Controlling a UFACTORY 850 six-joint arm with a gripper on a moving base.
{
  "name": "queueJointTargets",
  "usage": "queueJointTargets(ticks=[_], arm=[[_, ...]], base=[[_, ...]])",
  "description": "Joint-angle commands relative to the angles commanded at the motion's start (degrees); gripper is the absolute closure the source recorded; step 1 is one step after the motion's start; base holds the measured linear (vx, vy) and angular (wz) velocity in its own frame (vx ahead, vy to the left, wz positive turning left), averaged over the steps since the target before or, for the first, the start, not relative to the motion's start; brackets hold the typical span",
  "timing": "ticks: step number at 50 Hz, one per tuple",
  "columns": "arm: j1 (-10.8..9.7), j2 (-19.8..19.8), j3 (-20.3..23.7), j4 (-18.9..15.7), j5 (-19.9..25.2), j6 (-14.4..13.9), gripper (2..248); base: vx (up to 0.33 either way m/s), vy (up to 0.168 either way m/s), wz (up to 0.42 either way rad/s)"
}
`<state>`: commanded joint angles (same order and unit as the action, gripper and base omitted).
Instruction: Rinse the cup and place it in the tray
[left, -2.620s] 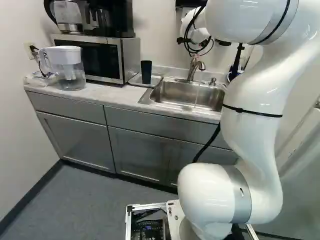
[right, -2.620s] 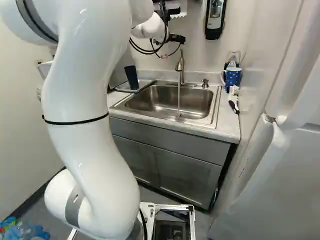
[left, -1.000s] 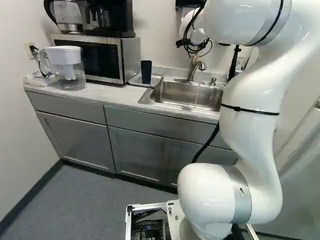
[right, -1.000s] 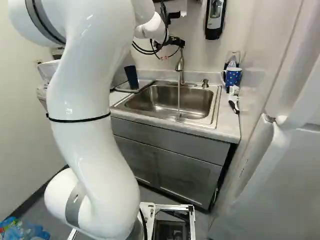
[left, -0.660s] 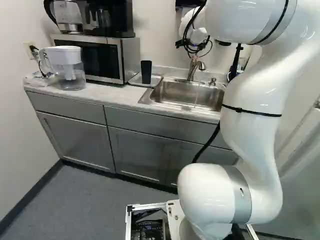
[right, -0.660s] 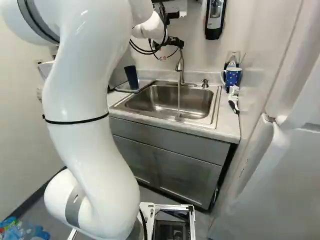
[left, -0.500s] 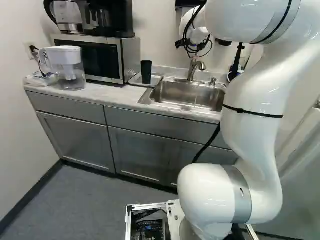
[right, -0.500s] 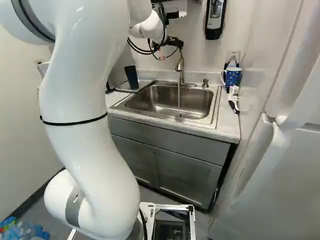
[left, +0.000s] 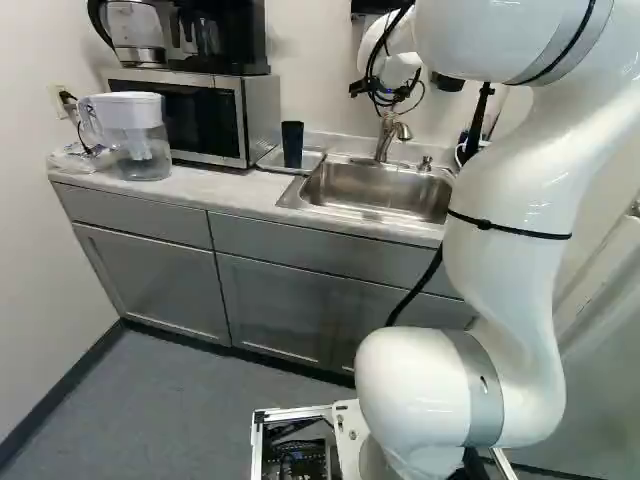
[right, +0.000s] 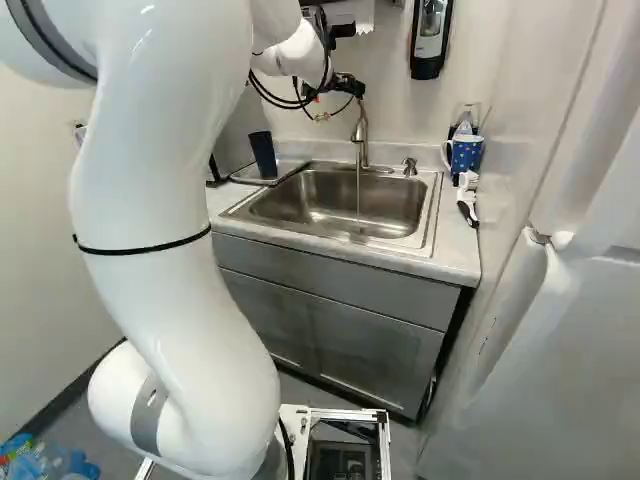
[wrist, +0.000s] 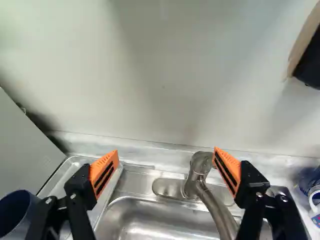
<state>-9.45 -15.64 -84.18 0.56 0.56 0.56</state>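
My gripper (right: 345, 87) is above the back of the sink, by the faucet. In the wrist view the gripper (wrist: 166, 156) stands open, nothing between its orange pads; the faucet head lies past and below one finger. A dark blue cup (left: 292, 143) is upright on the metal tray (left: 267, 158), left of the sink. The wrist view shows the cup (wrist: 16, 214) outside the other finger, its mouth up, on the tray (wrist: 68, 172). Water runs from the faucet (right: 362, 135) into the sink (right: 335, 205).
Left of the tray are a microwave (left: 190, 112) and a water pitcher (left: 140, 135). A blue dotted mug (right: 466, 153) and a brush (right: 467, 205) are right of the sink. A soap dispenser (right: 430, 38) hangs on the wall. A black object (wrist: 310, 57) is high beside the gripper.
The arm's upper part has shifted slightly left in the right base view and right in the left base view. The gripper has moved slightly left. The base, cup and tray have not moved.
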Motion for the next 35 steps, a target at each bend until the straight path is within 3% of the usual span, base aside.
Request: queueJointTargets(ticks=[19,35], arm=[[0.02,-0.26,-0.29,0.52,1.49,0.0,3],[-0.05,-2.8,-3.21,0.52,1.36,0.0,3]], base=[[0.0,0.0,0.0],[0.0,0.0,0.0]])
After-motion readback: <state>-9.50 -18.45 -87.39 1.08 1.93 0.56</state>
